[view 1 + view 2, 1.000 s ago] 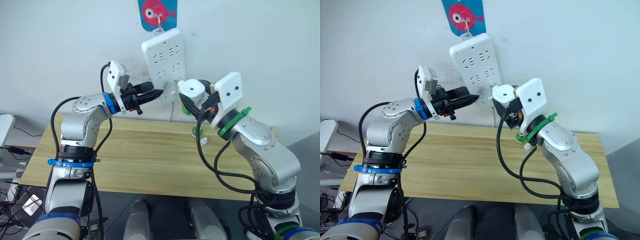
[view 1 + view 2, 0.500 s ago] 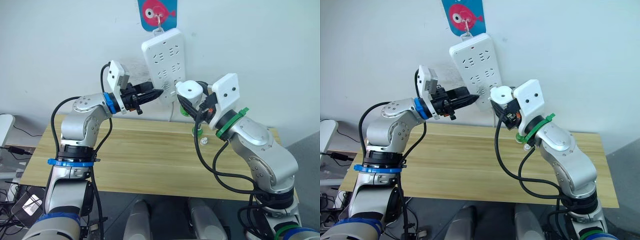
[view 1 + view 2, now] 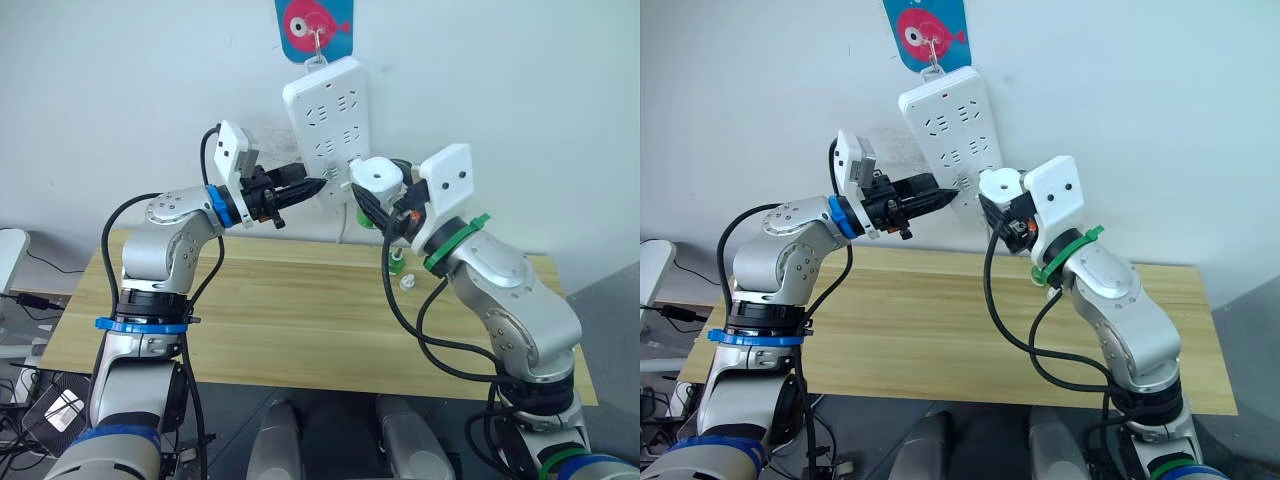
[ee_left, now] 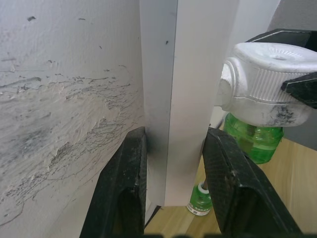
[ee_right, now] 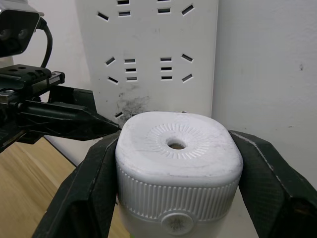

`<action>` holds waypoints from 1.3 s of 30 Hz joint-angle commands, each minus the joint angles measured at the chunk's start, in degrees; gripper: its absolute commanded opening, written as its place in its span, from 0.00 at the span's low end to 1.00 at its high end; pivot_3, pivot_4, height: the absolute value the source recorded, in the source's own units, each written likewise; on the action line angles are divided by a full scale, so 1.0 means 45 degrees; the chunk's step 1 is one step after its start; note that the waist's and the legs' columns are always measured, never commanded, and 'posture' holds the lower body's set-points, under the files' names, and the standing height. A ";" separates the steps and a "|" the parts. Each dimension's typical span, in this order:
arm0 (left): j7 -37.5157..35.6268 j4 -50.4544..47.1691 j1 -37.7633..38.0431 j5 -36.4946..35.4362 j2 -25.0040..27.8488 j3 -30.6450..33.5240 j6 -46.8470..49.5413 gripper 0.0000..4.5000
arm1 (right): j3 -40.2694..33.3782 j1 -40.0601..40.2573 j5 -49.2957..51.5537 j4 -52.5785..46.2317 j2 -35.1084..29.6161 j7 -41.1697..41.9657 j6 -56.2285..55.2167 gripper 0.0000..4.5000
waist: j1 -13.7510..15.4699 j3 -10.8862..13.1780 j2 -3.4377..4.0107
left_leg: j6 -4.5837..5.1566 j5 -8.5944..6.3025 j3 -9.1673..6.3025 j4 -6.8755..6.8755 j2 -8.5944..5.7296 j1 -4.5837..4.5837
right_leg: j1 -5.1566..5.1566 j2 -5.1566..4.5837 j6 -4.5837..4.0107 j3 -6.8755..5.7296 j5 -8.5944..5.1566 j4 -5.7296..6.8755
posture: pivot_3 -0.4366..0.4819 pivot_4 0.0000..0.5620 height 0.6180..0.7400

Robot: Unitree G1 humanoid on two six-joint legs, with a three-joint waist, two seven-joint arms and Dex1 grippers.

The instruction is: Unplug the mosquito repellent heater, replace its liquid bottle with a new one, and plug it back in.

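The right tool (image 5: 173, 188) is clamped on the mosquito repellent heater (image 5: 177, 171), one black finger on each ribbed flank, holding it up close to the lower right edge of the power strip (image 3: 326, 120) that hangs on the wall. A green liquid bottle (image 4: 252, 141) is fitted under the heater. The left tool (image 4: 173, 183) has its two fingers set narrowly on either side of the strip's lower edge, pinching or nearly pinching it, seemingly to steady the strip.

The heater looks like a light, hollow shell of stiff plastic, so it should need only modest squeeze. Its rounded top with the dark centre hole is smooth and would slip; the ribbed band round the sides is the sound place to hold, and that is where the fingers sit now. The bottle below adds a little weight low down and may work loose if twisted, so the push toward the sockets should probably run straight along the prongs, which are hidden from here. The strip hangs from a single hook (image 3: 320, 45) and would likely swing away under a push unless braced.

A second green bottle (image 3: 397, 262) stands on the wooden surface (image 3: 280, 320) below, with a small white cap (image 3: 408, 282) beside it.
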 commanded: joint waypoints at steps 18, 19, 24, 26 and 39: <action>-0.0073 -0.0570 -0.0120 -0.0287 -0.0252 0.0246 0.0699 0.29 | 0.0562 -0.1485 -0.1470 0.3708 0.1017 -0.0067 -0.2984 0.67 | -0.0329 0.0002 0.0002 | 0.0026 0.0143 0.0041 -0.0007 0.0016 0.0031 | -0.0020 0.0038 0.0022 0.0079 0.0149 0.0004 | 0.38 0.42 0.65; -0.0058 -0.0572 -0.0119 -0.0290 -0.0276 0.0268 0.0716 0.29 | 0.0553 -0.1442 -0.1430 0.3788 0.1016 -0.0021 -0.3033 0.67 | -0.0345 0.0002 0.0002 | 0.0026 0.0151 0.0042 -0.0007 0.0016 0.0031 | -0.0022 0.0039 0.0024 0.0082 0.0159 0.0003 | 0.38 0.41 0.65; -0.0110 -0.0546 -0.0114 -0.0206 -0.0296 0.0326 0.0710 0.29 | 0.0507 -0.1396 -0.1302 0.3974 0.1039 0.0141 -0.3111 0.67 | -0.0367 0.0002 0.0003 | 0.0026 0.0169 0.0053 -0.0010 0.0017 0.0030 | -0.0034 0.0045 0.0031 0.0100 0.0184 0.0003 | 0.38 0.41 0.65; -0.0119 -0.0503 -0.0107 -0.0114 -0.0242 0.0330 0.0614 0.29 | 0.0368 -0.1364 -0.1184 0.3854 0.1021 0.0213 -0.3073 0.67 | -0.0367 0.0002 0.0002 | 0.0024 0.0172 0.0055 -0.0011 0.0018 0.0030 | -0.0037 0.0045 0.0031 0.0102 0.0186 0.0003 | 0.38 0.41 0.65; 0.0050 -0.0063 0.0112 0.0704 0.0359 0.0365 -0.0440 0.29 | -0.0637 0.1004 0.0190 -0.0691 -0.1459 0.1642 -0.0164 1.00 | 0.0024 -0.0004 -0.0008 | -0.0042 0.0210 0.0069 -0.0238 0.0016 -0.0085 | -0.0178 0.0014 -0.0004 0.0067 0.0177 -0.0137 | 0.39 0.42 0.65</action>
